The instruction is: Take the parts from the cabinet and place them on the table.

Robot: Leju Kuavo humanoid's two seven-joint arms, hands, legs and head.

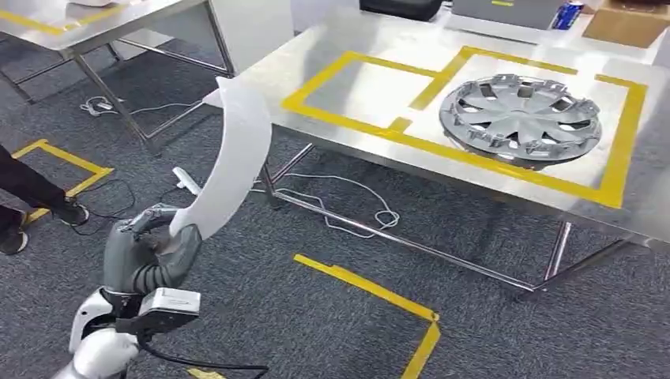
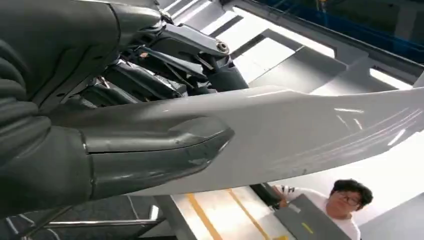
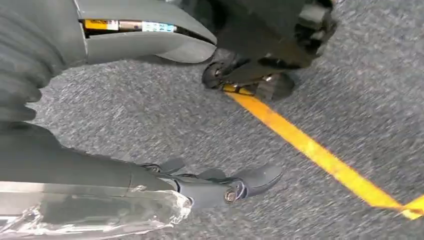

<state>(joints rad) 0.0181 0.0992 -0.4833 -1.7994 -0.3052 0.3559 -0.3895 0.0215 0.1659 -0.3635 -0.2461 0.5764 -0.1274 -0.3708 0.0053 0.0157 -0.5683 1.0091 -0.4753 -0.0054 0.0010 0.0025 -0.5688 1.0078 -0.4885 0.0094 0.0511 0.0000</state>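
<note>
My left hand (image 1: 150, 249) at the lower left grips the bottom end of a long, curved white part (image 1: 233, 150), which rises toward the near left corner of the steel table (image 1: 348, 47). In the left wrist view the thumb (image 2: 165, 145) presses on the white part (image 2: 310, 135), with the dark fingers behind it. A silver hubcap (image 1: 520, 117) lies in the right yellow-taped box on the table. The left taped box (image 1: 332, 114) holds nothing. My right hand (image 3: 100, 172) hangs over the carpet, fingers apart and holding nothing.
A second steel table (image 1: 103, 20) stands at the far left. Cables (image 1: 348, 205) trail on the carpet under the table, and yellow tape (image 1: 371, 292) marks the floor. A person's shoes (image 1: 47, 209) show at the left edge. A blue can (image 1: 569, 14) and a cardboard box (image 1: 628, 24) sit at the table's back.
</note>
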